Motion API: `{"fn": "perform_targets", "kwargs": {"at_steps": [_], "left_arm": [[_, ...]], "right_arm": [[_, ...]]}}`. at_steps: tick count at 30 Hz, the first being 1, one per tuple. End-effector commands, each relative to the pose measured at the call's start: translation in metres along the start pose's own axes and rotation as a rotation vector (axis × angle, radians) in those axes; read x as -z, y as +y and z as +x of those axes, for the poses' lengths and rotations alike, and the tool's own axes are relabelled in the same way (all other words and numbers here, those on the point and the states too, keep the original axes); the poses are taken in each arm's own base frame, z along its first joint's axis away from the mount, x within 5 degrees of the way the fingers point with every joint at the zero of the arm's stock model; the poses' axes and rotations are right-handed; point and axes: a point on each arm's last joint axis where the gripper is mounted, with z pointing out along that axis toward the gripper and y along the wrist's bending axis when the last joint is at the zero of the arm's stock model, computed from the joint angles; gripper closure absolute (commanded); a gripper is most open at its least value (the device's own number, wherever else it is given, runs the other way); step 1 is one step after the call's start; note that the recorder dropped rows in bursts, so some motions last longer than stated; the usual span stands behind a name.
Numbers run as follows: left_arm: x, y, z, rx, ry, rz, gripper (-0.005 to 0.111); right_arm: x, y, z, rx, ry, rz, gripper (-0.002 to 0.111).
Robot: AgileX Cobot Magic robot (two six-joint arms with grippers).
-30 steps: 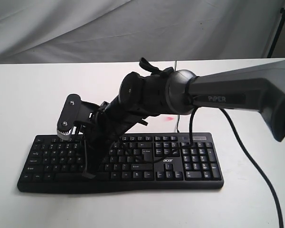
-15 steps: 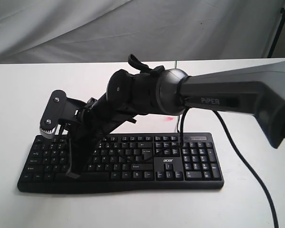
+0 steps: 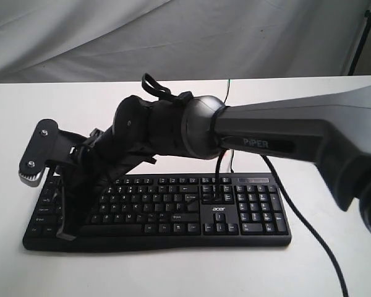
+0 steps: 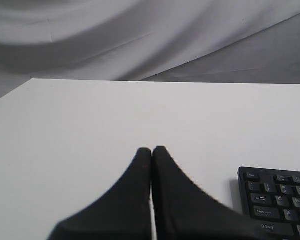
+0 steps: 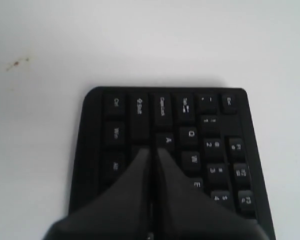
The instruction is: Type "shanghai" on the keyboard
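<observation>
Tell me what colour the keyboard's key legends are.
White, on the black keyboard; right wrist view shows it best.

Over keyboard point(image 3: 247, 216) left end, right gripper point(image 3: 67, 233)

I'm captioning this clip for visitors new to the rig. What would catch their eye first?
The big grey right arm, reaching from the exterior view's right across the black keyboard on the white table. Its shut right gripper points down at the keyboard's left end, tips beside the A key. The left gripper, also shut, hangs over the table beside the keyboard's corner.
</observation>
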Motion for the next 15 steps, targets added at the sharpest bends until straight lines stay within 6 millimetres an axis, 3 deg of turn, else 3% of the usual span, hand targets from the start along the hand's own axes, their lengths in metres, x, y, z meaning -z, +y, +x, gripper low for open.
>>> {"fn": "perform_targets", "kwargs": {"at_steps": [1,10,15], "left_arm": [[0.0,0.0,0.001,0.001,-0.009,0.004,0.106],[0.0,0.0,0.001,0.001,-0.009,0.004,0.106],[0.0,0.0,0.001,0.001,-0.009,0.004,0.106]], "right_arm": [[-0.014,-0.004,-0.012,-0.007,0.013,-0.028,0.108],[-0.033,-0.015,-0.025,-0.011,0.05,-0.044,0.108],[-0.043,-0.01,-0.024,-0.005,0.047,-0.035,0.108]]}}
